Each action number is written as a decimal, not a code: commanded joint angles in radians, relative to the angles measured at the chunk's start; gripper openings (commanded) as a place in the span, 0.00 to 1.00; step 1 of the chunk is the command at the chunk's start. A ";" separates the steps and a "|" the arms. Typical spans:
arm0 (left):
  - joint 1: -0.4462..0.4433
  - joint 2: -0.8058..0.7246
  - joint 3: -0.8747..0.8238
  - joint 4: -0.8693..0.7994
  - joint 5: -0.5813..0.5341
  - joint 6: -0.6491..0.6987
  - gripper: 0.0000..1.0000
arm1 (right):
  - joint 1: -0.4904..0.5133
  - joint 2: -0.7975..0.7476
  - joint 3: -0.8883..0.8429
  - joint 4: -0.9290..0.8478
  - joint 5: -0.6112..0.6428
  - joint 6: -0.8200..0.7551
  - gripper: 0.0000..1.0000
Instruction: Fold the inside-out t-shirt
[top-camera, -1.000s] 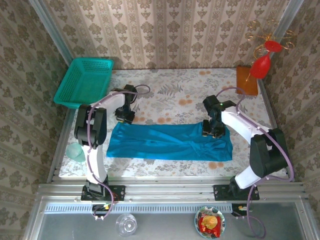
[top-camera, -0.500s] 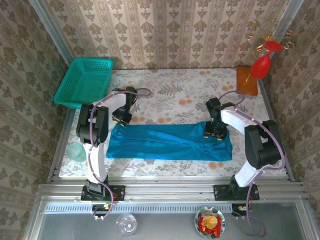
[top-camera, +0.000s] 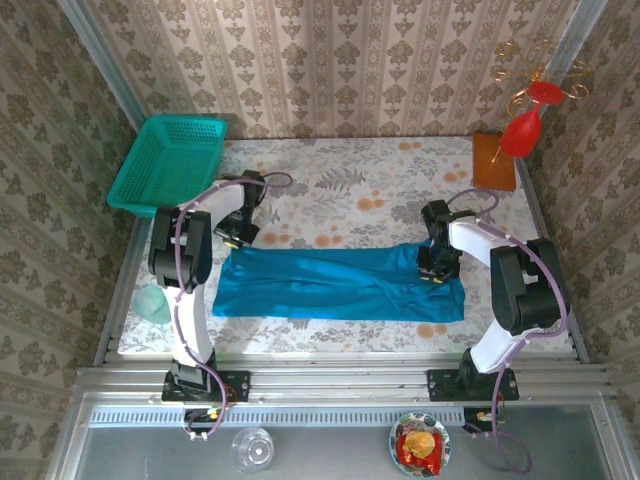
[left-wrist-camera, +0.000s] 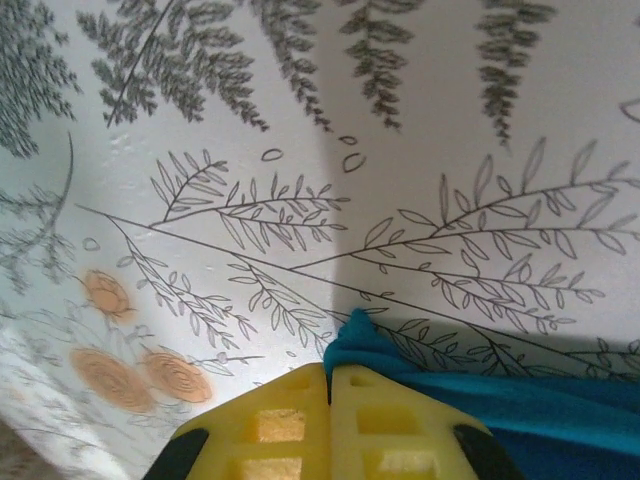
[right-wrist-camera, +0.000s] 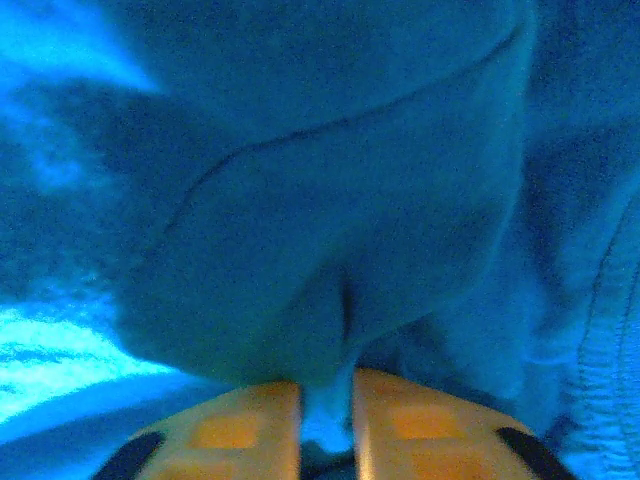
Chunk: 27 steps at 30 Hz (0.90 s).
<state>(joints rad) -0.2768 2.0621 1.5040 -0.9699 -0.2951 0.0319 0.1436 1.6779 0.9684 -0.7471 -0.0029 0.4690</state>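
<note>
The blue t-shirt (top-camera: 335, 285) lies flattened into a long band across the near half of the flowered bench (top-camera: 350, 190), running left to right between the two arms. The left claw (top-camera: 238, 238) sits at the band's far left corner. In the left wrist view its yellow fingers (left-wrist-camera: 270, 420) are pressed together with no gap, and the corner of the t-shirt (left-wrist-camera: 372, 345) rises in a small peak right at their tips, pinched there. The right claw (top-camera: 437, 268) rests on the cloth well in from the far edge, near the band's right end. Seen from its own wrist, the right claw (right-wrist-camera: 326, 385) is almost shut, with a fold of blue cloth caught in the narrow slit between its fingers. A teal basket (top-camera: 165, 165) stands tilted at the far left corner, well apart from the t-shirt.
</note>
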 joint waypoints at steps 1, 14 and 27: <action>0.052 -0.068 -0.004 0.017 0.117 -0.031 0.00 | -0.017 0.014 -0.026 0.006 0.006 -0.004 0.14; 0.186 -0.093 0.009 0.018 0.187 -0.106 0.17 | -0.044 -0.008 -0.026 -0.001 0.013 -0.009 0.17; 0.205 -0.385 -0.219 0.040 0.287 -0.171 0.33 | -0.042 -0.154 0.040 -0.121 0.028 -0.015 0.37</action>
<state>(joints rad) -0.0792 1.7454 1.3590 -0.9199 -0.0784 -0.0917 0.1051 1.5665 0.9752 -0.8043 -0.0017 0.4660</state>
